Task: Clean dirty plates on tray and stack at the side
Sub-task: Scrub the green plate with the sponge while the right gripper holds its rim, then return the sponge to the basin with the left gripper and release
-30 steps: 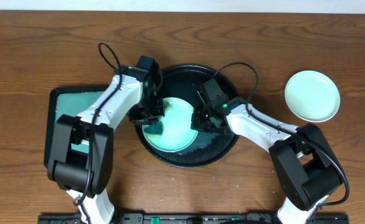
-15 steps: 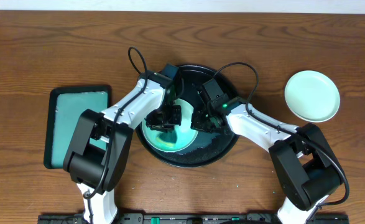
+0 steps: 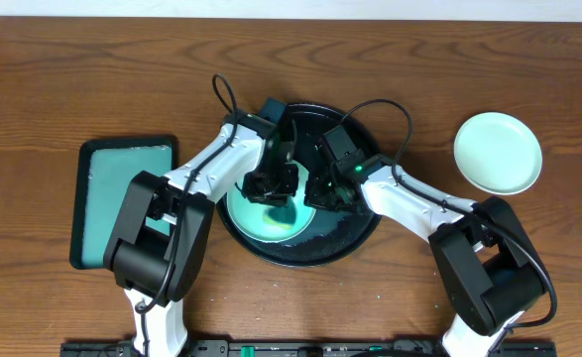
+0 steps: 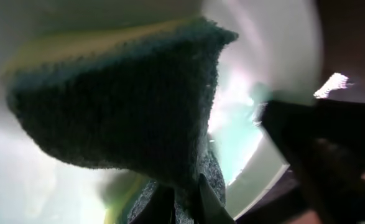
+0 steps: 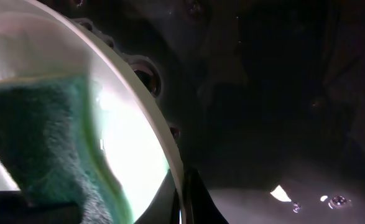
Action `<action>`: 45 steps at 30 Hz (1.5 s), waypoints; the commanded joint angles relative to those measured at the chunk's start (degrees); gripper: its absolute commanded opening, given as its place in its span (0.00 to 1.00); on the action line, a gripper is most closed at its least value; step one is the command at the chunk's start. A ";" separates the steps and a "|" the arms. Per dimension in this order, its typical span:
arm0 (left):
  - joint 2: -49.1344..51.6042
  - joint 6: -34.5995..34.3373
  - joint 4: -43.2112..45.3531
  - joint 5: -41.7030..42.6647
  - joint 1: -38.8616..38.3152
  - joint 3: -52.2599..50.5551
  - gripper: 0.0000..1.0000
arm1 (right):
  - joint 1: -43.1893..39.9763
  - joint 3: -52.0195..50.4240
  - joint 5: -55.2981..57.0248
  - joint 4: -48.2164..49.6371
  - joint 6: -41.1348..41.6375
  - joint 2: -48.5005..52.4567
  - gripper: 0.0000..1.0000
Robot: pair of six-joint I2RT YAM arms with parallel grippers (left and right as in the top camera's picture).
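One plate (image 3: 261, 220) lies in the black tray (image 3: 360, 233), in the middle. The left gripper (image 3: 271, 186) is clamped on a sponge (image 4: 120, 106) pressed onto this plate. The right gripper (image 3: 320, 193) is closed on its rim. A second plate (image 3: 498, 152) sits well apart, on the right.

The table (image 3: 53, 79) was seen to be of brown wood, its grain shown under a low sheen. The black tray (image 3: 340, 243) was found glossy and beaded with droplets. The plate (image 5: 129, 143) was shown smooth and shiny, the sponge (image 4: 120, 106) coarse and fibrous. The mint-green plate (image 3: 498, 152) was seen smooth.
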 commanded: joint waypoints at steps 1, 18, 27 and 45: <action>1.42 2.60 1.51 6.58 -0.87 1.88 0.07 | 1.70 -2.75 1.51 -1.09 1.25 5.42 0.02; 1.42 -3.28 0.04 3.58 14.12 1.99 0.07 | 1.75 -2.75 1.51 -1.36 1.22 5.42 0.01; -3.39 0.44 -3.93 3.54 16.31 1.99 0.07 | 1.75 -2.75 1.51 -1.33 1.25 5.42 0.01; -20.09 -2.43 -12.85 -14.73 29.73 1.90 0.08 | 1.75 -2.75 2.34 -1.33 1.20 5.42 0.02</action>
